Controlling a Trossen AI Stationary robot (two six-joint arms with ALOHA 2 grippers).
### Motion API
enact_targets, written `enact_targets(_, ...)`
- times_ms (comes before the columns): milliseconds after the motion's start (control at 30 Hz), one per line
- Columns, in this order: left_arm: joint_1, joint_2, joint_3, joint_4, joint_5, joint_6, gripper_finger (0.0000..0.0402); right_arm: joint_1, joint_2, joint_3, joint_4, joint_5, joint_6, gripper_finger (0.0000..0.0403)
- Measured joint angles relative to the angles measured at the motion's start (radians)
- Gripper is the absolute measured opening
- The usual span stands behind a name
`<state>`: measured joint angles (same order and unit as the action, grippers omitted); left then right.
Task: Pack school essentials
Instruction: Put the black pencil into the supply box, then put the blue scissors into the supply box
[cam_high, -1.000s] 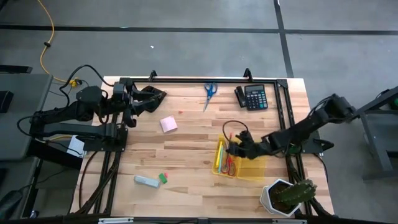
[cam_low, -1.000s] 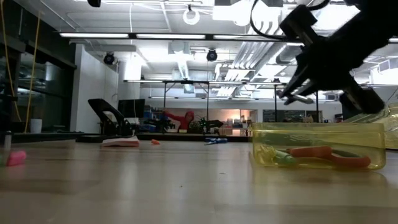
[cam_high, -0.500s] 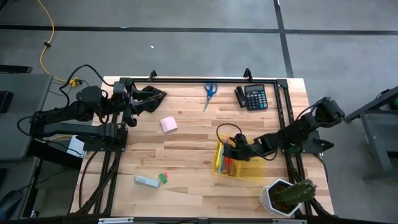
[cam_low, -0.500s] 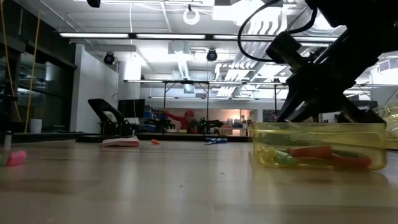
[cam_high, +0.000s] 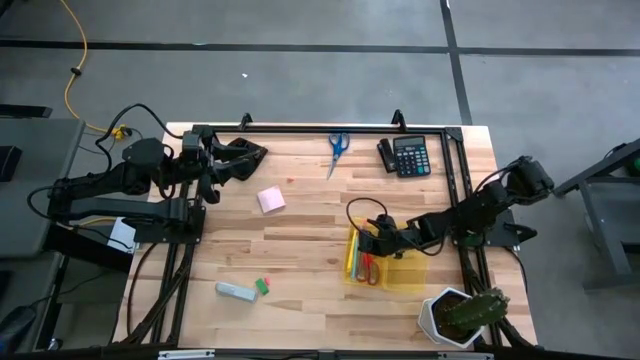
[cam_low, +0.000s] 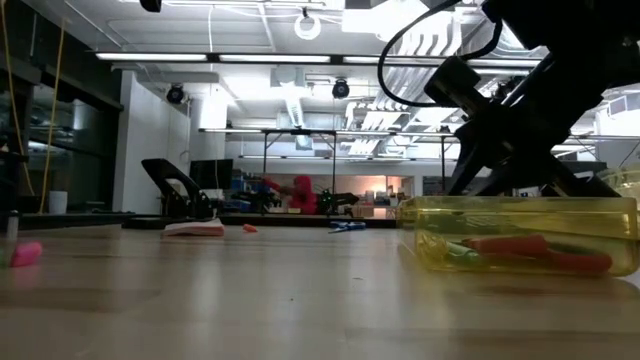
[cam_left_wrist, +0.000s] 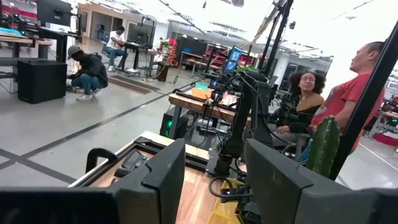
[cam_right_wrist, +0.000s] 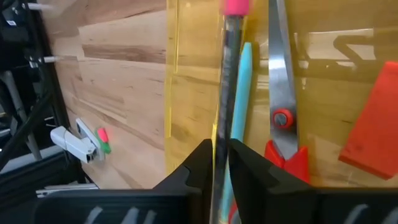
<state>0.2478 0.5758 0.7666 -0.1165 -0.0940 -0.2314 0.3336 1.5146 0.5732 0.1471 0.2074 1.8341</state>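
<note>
A clear yellow box stands on the table's right half. Inside it lie red-handled scissors, a teal pen and a yellow marker. My right gripper reaches down into the box and is opening around a dark pencil with a pink eraser tip. Blue-handled scissors, a pink sticky-note pad and a green eraser lie flat on the wood. My left gripper hangs open at the far left, touching nothing. My right gripper has the pencil's shaft between its two parting fingers, well back from the eraser end. The fingers slant down into the box from the table's right side and lie along the pencil. The pencil runs alongside the teal pen; whether it rests on the box floor I cannot tell.
A calculator sits at the far right. A potted cactus stands at the near right corner, close to the box. A white object lies beside the green eraser. A red block sits in the box. People are in the room beyond.
My right gripper has gone down into the yellow box, carrying the pencil and rolling a little.
</note>
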Motion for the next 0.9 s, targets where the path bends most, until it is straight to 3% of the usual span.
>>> enact_targets(367,0.0,0.0,0.0,0.0,0.0,0.0,0.0156,0.0,-0.024,0.0,-0.002,-0.03,-0.064,0.0123)
enact_targets(600,0.0,0.0,0.0,0.0,0.0,0.0,0.0156,-0.034,-0.215,0.0,-0.051,0.019,-0.224,0.0146)
enact_targets(700,0.0,0.0,0.0,0.0,0.0,0.0,0.0156,-0.084,-0.317,0.0,0.03,0.055,-0.437,0.0147)
enact_targets(900,0.0,0.0,0.0,0.001,0.0,-0.001,0.0156,-0.195,-0.453,0.003,0.366,0.042,-1.091,0.0147)
